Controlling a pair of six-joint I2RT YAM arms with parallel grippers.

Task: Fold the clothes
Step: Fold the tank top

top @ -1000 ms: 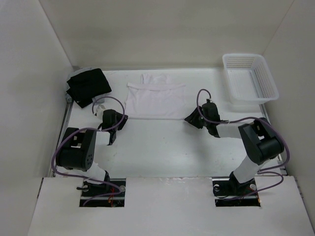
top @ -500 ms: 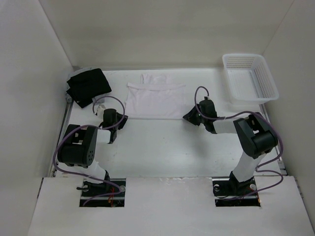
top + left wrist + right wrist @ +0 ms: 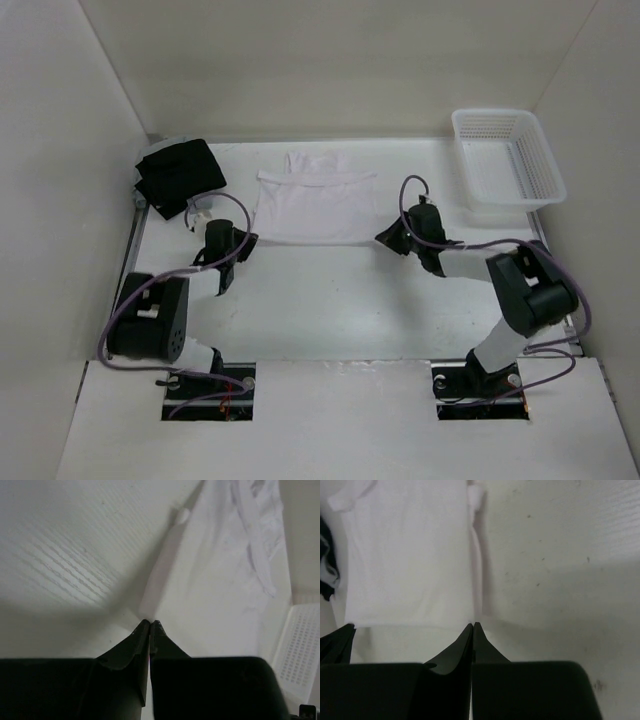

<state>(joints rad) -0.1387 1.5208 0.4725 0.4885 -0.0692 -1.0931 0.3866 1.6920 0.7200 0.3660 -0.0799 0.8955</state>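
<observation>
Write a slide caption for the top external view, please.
Left gripper and right gripper shut on near corners of the white garment; black garment and mesh basket aside.

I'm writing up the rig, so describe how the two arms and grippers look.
Both arms match: the left arm and right arm have bulky black joint housings linked by white segments. Thin purple cables loop loosely along each. The left gripper and right gripper are matt black, each with two fingers tapering to narrow tips. No markings are legible.
</observation>
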